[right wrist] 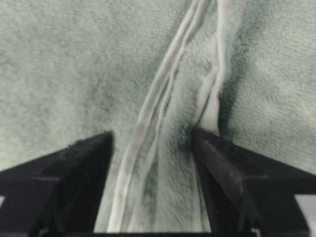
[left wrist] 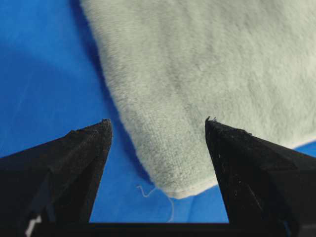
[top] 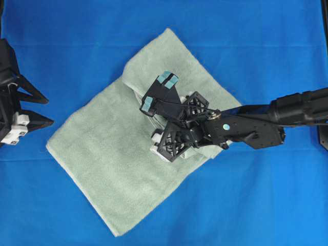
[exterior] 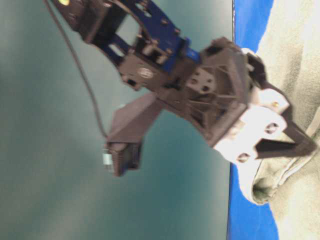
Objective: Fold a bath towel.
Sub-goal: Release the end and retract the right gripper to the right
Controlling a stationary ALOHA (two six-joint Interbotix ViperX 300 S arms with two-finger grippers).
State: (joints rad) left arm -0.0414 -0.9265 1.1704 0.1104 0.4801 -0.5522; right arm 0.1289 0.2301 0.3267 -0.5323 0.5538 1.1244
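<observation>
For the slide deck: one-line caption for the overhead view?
Right gripper, jaws open, over the partly folded bath towel; left gripper waits at its left edge.

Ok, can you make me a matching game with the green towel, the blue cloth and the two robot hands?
Things:
1. pale sage-green terry-cloth bath towel
2. blue cloth table cover
3. left gripper
4. right gripper

States:
A. open above the towel, black fingers either side of its pale hems
B. open at the left edge, off the towel
C. lies partly folded, turned like a diamond
D. spread flat under everything

Pairs: 1-C, 2-D, 3-B, 4-A
</observation>
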